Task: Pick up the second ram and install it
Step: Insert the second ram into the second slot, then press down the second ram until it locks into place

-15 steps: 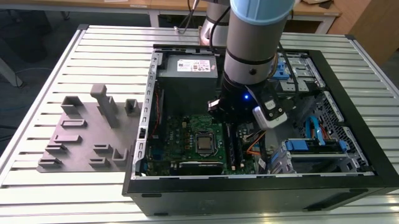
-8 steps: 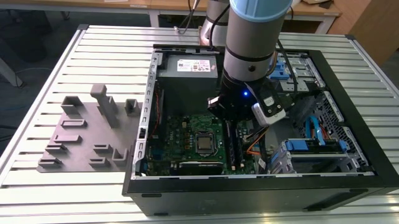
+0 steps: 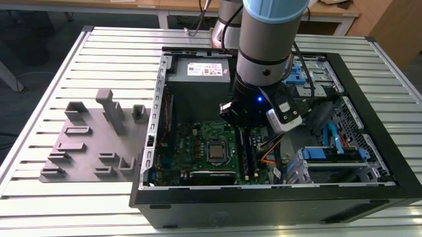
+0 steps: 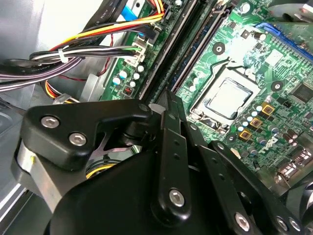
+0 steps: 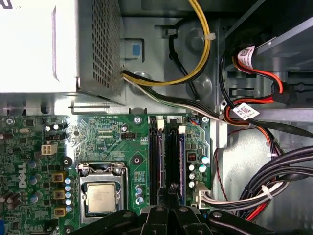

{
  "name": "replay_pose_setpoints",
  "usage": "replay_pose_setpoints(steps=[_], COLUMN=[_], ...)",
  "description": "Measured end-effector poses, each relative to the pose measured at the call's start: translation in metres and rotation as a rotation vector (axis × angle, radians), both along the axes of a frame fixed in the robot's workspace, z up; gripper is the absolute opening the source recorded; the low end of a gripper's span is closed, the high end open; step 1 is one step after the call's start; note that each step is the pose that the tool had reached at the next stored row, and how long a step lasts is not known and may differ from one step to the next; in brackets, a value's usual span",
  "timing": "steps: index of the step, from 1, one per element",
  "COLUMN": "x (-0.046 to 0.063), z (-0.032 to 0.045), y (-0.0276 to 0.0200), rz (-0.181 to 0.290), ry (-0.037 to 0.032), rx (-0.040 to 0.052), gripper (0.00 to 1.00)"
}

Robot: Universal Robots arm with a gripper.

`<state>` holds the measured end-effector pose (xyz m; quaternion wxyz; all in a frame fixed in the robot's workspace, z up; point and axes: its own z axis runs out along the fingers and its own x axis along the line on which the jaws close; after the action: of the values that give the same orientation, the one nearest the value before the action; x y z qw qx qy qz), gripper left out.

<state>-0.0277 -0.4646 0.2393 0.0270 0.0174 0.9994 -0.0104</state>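
Note:
My gripper [image 3: 241, 124] is low inside the open computer case [image 3: 149, 148], over the green motherboard [image 3: 197, 143]. In both wrist views its black fingers [image 4: 166, 127] come together at the memory slots beside the processor [image 5: 100, 197]. The second ram [image 5: 172, 157] stands edge-on as a thin dark strip in the slot farther from the processor, and my gripper [image 5: 171, 190] is shut on its near end. Another dark stick [image 5: 155, 157] fills the neighbouring slot. In the second wrist view my gripper [image 4: 164, 96] meets the long slots [image 4: 188, 44].
A grey tray [image 3: 92, 148] with holder blocks lies on the slatted table at the exterior view's left of the case. The power supply [image 3: 199, 72] sits at the back. Cable bundles [image 5: 274, 181] and blue drive bays [image 3: 333, 153] crowd the case's other side.

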Motion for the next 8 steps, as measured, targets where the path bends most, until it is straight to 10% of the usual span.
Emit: replay_pose_setpoints(steps=[8], x=[-0.0010], z=[-0.0027], y=[0.0005], rz=[0.000], ry=[0.0000], rx=[0.0104], gripper=[0.07])
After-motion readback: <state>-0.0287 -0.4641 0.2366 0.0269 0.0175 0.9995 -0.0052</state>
